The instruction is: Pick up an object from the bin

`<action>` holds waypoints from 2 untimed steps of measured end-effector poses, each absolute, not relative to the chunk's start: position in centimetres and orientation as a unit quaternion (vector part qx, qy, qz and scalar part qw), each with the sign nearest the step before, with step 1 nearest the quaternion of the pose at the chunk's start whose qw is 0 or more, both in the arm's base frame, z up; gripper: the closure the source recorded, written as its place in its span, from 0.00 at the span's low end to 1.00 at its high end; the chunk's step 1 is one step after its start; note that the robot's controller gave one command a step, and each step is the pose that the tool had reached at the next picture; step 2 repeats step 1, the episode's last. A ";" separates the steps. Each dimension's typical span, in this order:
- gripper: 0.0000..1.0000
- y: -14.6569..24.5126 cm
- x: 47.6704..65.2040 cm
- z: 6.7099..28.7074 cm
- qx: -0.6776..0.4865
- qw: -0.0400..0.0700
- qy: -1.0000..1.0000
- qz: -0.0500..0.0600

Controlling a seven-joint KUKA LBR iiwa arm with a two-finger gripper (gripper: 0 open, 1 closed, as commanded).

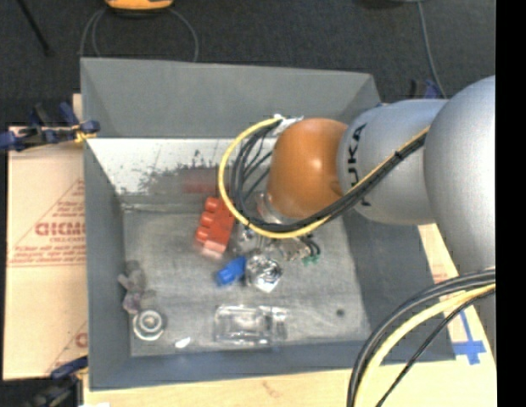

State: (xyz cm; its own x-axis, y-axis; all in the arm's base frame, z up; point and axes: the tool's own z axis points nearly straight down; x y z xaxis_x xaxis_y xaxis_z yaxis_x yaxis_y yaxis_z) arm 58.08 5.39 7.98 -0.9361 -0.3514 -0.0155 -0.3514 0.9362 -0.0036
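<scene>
From my remote seat, the gripper (263, 246) sits low in the middle of the grey bin (106, 227), mostly tucked under the orange wrist cover (304, 170), so I cannot tell whether it is spread or closed, nor whether it grips anything. It hangs over a small cluster: a silvery crumpled piece (265, 273) just below it in the view and seemingly touching it, a blue piece (230, 272) just to its lower left, and a red studded block (214, 225) close on its left. A tiny green bit (311, 259) lies just to its right. The arm (416, 164) comes in from the right, wrist bent steeply downward, yellow and black cables (237, 155) looping round the cover. I read "KUKA" (356, 154) on the grey link. Further below the gripper lies a clear plastic pack (250, 323); well off to its lower left, a round silver ring (148, 323).
</scene>
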 end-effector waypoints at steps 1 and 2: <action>1.00 2.9 62.4 31.4 -0.343 0.007 0.939 -0.003; 1.00 2.9 62.4 31.4 -0.343 0.007 0.939 -0.003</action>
